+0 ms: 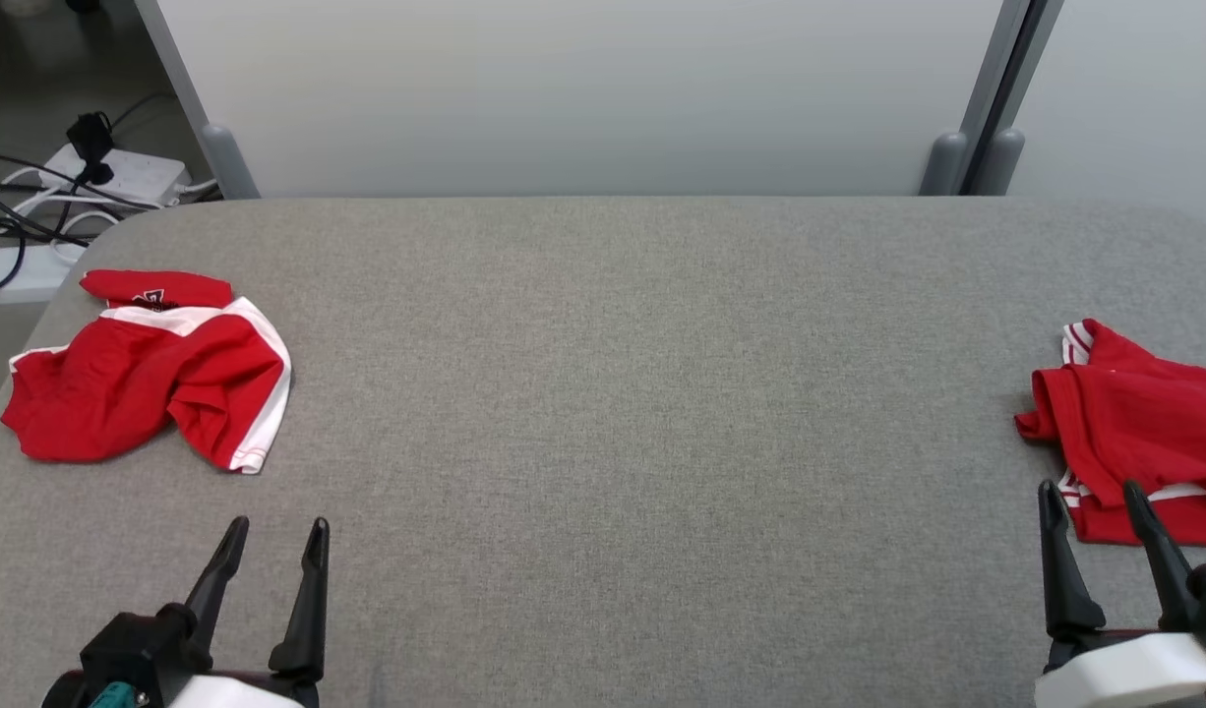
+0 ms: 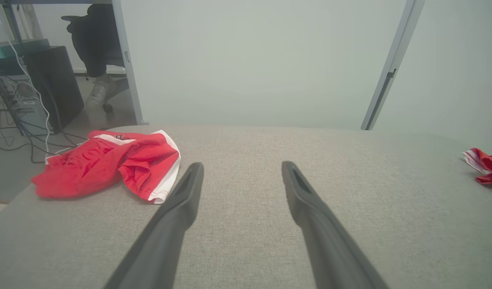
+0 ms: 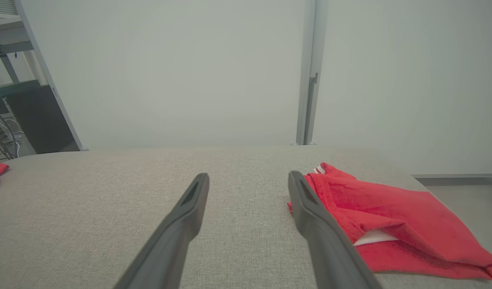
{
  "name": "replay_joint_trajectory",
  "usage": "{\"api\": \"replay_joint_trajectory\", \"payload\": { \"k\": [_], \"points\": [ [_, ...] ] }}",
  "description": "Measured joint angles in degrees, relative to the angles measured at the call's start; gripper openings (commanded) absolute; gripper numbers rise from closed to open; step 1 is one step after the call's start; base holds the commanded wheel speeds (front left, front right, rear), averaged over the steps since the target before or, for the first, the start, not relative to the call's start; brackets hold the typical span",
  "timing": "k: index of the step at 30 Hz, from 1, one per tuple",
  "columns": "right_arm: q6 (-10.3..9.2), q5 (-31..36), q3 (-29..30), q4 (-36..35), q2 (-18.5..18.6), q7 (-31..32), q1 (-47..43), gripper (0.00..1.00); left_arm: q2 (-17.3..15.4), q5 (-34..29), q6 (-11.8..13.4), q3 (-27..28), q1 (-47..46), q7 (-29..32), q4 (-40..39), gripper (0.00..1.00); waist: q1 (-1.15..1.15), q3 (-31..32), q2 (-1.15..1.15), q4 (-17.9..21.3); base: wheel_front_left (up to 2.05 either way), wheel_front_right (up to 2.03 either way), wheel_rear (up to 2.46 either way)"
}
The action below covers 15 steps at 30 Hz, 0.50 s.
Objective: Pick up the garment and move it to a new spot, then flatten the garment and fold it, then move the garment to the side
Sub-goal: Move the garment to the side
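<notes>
Two red garments with white trim lie on the grey table (image 1: 642, 374). One crumpled garment (image 1: 150, 374) rests near the left edge, also seen in the left wrist view (image 2: 109, 162). The other garment (image 1: 1139, 433) lies loosely folded at the right edge and appears in the right wrist view (image 3: 390, 224). My left gripper (image 1: 276, 531) (image 2: 242, 166) hovers open near the front left, short of the left garment, holding nothing. My right gripper (image 1: 1095, 492) (image 3: 249, 176) stands open at the front right, its right finger (image 3: 310, 208) beside the right garment's near edge, apart from it.
Pale partition panels (image 1: 583, 98) stand behind the table. Power strips and cables (image 1: 62, 197) lie on the floor at the back left. A dark cabinet (image 2: 53, 84) and a person's foot (image 2: 95, 92) by a chair show beyond the table's left end.
</notes>
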State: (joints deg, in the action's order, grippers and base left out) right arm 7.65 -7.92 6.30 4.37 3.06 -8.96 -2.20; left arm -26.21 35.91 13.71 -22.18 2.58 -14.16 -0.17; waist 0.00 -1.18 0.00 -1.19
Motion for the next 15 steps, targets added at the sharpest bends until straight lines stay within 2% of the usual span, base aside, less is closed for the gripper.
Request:
{"api": "replay_joint_trajectory", "payload": {
  "k": [8, 15],
  "points": [
    [0.0, -0.5, 0.5, -1.3, -0.8, 1.4, -6.7, 1.0, -0.1, 0.0, 0.0, -0.1, 3.9, 0.0, -0.5, 1.0, 0.0, 3.5, 0.0, 0.6, 0.0, 0.0, 0.0],
    [0.0, -0.6, 1.2, -2.4, -1.0, 1.5, -8.4, 1.0, -0.4, 0.1, -0.5, -0.6, 4.0, 0.0, -0.7, 1.0, 0.0, 4.9, 0.0, 0.6, 0.0, 0.0, 0.0]
  ]
}}
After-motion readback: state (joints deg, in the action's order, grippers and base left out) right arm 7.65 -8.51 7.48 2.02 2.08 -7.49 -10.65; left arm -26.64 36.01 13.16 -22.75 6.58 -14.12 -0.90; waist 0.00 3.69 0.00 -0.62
